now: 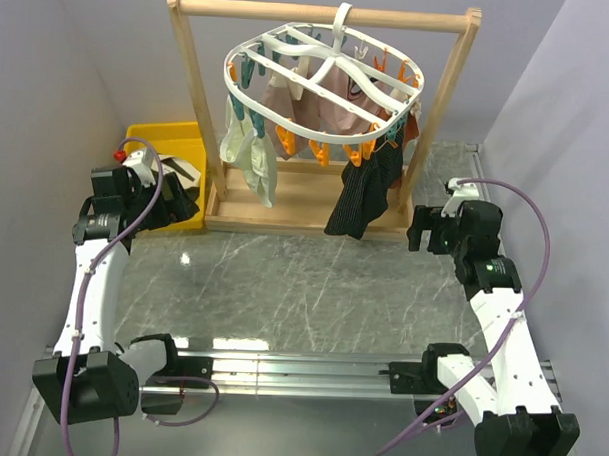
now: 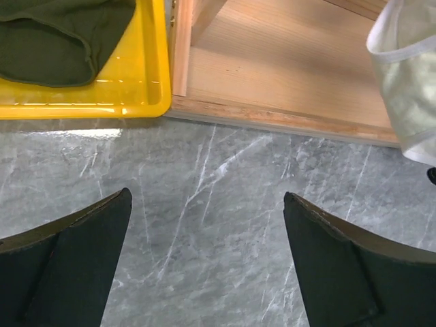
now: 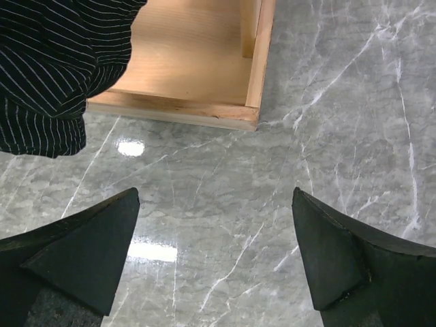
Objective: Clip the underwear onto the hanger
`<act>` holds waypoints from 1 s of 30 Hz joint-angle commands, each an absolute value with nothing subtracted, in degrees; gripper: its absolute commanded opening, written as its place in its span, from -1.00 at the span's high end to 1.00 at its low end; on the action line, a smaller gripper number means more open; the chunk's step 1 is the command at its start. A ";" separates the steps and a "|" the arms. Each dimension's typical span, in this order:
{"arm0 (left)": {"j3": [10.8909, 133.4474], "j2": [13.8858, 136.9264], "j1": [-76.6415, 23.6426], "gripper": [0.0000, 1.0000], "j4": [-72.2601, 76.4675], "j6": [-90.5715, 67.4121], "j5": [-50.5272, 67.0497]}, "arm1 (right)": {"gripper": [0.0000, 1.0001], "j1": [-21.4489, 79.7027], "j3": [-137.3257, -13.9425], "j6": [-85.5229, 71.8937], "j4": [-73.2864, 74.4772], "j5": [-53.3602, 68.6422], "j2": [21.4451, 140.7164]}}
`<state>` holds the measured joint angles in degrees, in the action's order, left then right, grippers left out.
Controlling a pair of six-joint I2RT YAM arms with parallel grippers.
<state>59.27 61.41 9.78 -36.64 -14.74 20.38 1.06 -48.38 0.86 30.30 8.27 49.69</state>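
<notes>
The dark olive-green underwear (image 2: 58,37) lies in the yellow bin (image 2: 136,88), at the upper left of the left wrist view. The white oval hanger (image 1: 325,84) with orange and teal clips hangs by its hook from the wooden rail (image 1: 322,12). My left gripper (image 2: 206,204) is open and empty above the marble table, near the bin's right front corner. My right gripper (image 3: 214,201) is open and empty above the table near the frame's right front corner. In the top view the left gripper (image 1: 180,206) is over the bin's right front corner and the right gripper (image 1: 419,230) is right of the frame.
A black ribbed garment (image 1: 361,195), a pinkish-beige one (image 1: 334,104) and a pale one (image 1: 249,156) hang from the hanger. The wooden frame's base (image 1: 305,203) stands on the table. Grey walls close in on both sides.
</notes>
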 commanded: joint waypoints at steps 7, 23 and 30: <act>65.12 64.16 10.46 -0.99 -36.21 -13.01 27.15 | -1.00 0.62 -49.48 1.32 31.11 9.32 47.81; 72.73 73.97 13.43 -0.95 -37.53 -7.38 32.44 | -1.00 0.70 -50.97 2.73 34.54 14.50 51.94; 94.98 93.40 18.10 -0.86 -42.09 -1.94 23.91 | -1.00 0.62 -52.21 2.81 34.54 17.93 53.44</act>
